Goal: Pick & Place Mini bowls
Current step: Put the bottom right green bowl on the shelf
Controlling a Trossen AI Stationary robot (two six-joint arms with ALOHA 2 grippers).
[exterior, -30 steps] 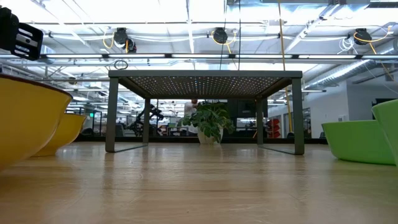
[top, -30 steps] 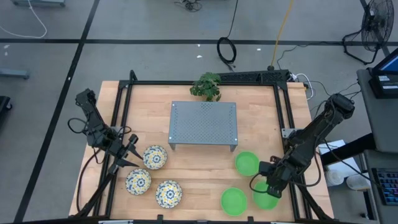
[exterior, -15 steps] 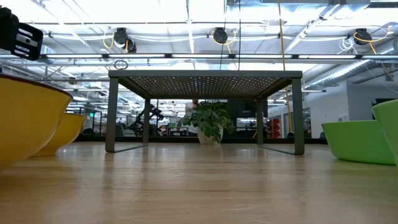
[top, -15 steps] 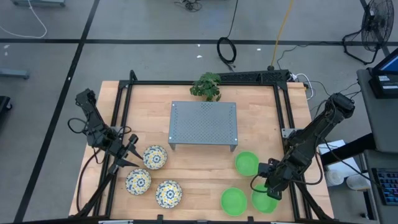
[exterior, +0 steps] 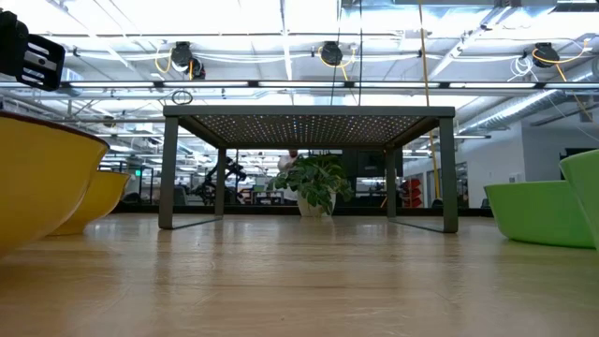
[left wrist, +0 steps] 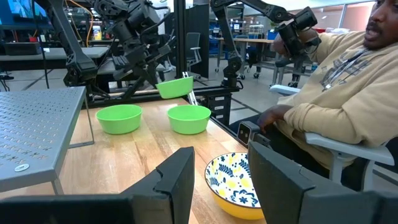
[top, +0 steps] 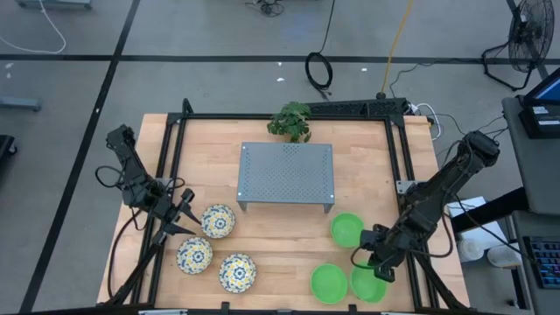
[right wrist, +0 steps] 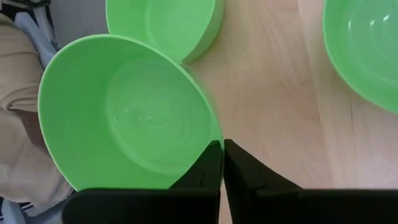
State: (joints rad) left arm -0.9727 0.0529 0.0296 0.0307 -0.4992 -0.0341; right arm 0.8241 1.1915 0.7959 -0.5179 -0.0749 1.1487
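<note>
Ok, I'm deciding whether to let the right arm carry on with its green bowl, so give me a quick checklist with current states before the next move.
1. Right gripper pinching rim of lifted green bowl: ok.
2. Lifted bowl clear of the tabletop, per the left wrist view: ok.
3. Other two green bowls upright on the table: ok.
4. Left gripper waiting open beside the floral bowl, out of the way: ok.
5. Perforated metal stand top free: ok.
6. Grip firmness: cannot tell.
</note>
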